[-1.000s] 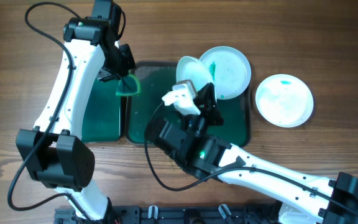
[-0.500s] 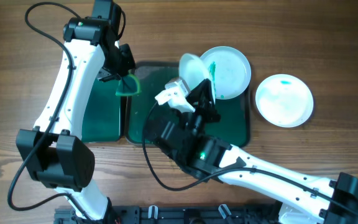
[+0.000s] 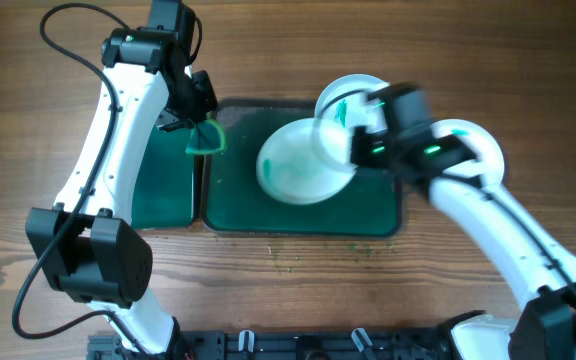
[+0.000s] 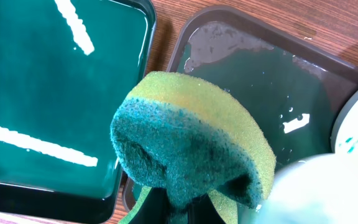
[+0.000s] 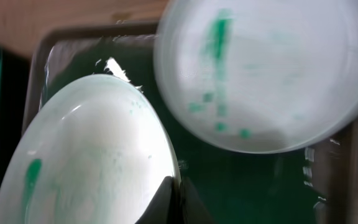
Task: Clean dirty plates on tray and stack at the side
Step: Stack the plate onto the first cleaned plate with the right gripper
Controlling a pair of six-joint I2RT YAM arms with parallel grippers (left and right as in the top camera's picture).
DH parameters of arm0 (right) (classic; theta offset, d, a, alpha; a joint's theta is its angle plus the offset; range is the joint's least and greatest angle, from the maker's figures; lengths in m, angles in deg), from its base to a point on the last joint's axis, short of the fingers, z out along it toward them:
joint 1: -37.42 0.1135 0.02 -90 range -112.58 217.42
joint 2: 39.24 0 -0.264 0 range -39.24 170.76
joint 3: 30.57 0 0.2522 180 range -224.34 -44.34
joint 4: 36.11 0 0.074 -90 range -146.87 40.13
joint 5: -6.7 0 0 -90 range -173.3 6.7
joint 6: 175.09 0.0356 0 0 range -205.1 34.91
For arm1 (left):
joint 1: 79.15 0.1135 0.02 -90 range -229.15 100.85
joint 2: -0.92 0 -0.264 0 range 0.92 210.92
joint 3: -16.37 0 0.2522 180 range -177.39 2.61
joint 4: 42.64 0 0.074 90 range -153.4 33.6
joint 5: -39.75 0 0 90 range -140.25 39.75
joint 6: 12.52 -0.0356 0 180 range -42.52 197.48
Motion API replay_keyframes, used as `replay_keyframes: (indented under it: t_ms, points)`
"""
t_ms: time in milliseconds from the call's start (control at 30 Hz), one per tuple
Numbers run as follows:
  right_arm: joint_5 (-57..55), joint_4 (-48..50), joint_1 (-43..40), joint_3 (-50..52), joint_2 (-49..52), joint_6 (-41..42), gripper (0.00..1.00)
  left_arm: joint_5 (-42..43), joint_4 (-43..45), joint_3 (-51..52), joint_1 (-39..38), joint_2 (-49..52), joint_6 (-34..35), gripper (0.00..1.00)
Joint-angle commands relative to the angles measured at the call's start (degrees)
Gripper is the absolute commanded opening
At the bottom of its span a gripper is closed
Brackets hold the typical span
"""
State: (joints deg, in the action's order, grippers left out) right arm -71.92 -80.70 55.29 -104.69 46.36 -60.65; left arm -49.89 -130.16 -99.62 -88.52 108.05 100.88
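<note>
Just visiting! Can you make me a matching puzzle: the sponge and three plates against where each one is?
1. yellow-and-green sponge
2. white round plate with one green smear
3. pale round plate with green streaks
4. round plate half hidden by the right arm

A. on the wooden table, right of the dark green tray
B. in the left jaws
C. in the right jaws, above the tray
D. at the tray's far right corner

Pairs: 1-B, 2-C, 3-D, 4-A
</note>
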Motion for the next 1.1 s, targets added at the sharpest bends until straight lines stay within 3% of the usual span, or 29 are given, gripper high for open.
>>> replay_keyframes:
  t_ms: [0, 200, 300, 367, 533, 567, 633, 700, 1067]
  points:
    - [13.46, -4.42, -13.57, -0.17, -3.87, -0.61, 0.04, 0.48, 0.00, -0.72, 0.07, -0.92, -0.70, 0.04]
    - [0.22, -12.98, -36.00, 0.76, -4.31, -1.92, 0.04, 0.48, 0.02, -0.72, 0.07, -0.92, -0.70, 0.04]
    - [-11.80, -13.16, -41.27, 3.23, -4.28, 0.09, 0.05, 0.48, 0.00, -0.72, 0.04, -0.90, -0.68, 0.04]
    - [-18.03, -12.59, -41.72, 5.33, -4.28, 1.73, 0.04, 0.48, -0.02, -0.72, 0.02, -0.92, -0.70, 0.04]
    - [-19.96, -10.64, -41.72, 7.15, -4.17, 1.66, 0.05, 0.48, -0.02, -0.72, -0.15, -0.92, -0.70, 0.04]
    - [-19.39, -10.12, -41.72, 7.15, -4.17, 1.62, 0.10, 0.48, -0.02, -0.72, -0.15, -0.90, -0.70, 0.04]
    - [-14.53, -8.66, -41.72, 7.15, -4.17, 0.33, 0.34, 0.48, 0.00, -0.72, -0.15, -0.92, -0.68, 0.04]
    - [-8.70, -7.10, -41.31, 7.13, -4.17, -3.39, 0.42, 0.48, 0.00, -0.72, -0.15, -0.90, -0.68, 0.04]
    - [2.80, -6.19, -28.30, -2.12, -1.81, -6.75, 0.52, 0.50, 0.02, -0.72, -0.15, -0.90, -0.68, 0.04]
